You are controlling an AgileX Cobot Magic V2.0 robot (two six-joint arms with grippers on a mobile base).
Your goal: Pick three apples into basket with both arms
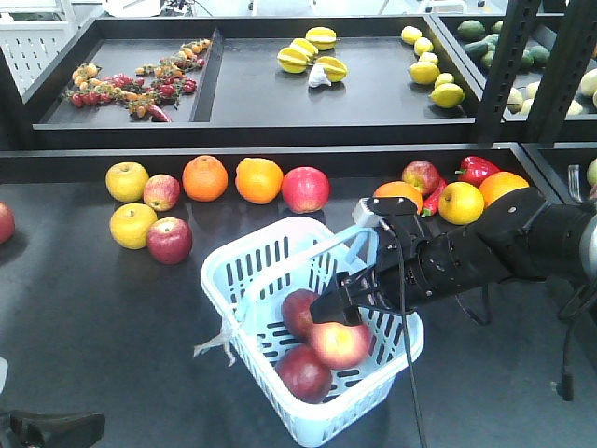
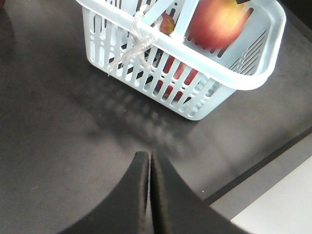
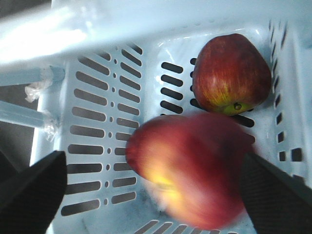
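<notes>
Resting low at the near left corner of the dark worktop (image 1: 84,308), the left tool (image 2: 149,168) has its two black jaws pressed together with nothing between them, the pale blue basket (image 2: 253,80) a little way ahead of its tip. A white string tag (image 1: 216,343) hangs from the basket's left corner. Behind, along the worktop's back edge, lie loose fruit: yellow apples (image 1: 127,181), red apples (image 1: 169,240) and four oranges (image 1: 204,177). Inside the basket, two dark red apples sit on the slotted floor, one further in (image 1: 297,310) and one nearer the front wall (image 1: 304,372). A third apple (image 1: 339,343), red with a yellow patch, shows blurred just below the right tool (image 1: 343,308); in the right wrist view it lies between the two spread fingers (image 3: 34,187) without clearly touching either, so the tool looks released. The right arm (image 1: 504,245) reaches in from the right over the basket's rim.
</notes>
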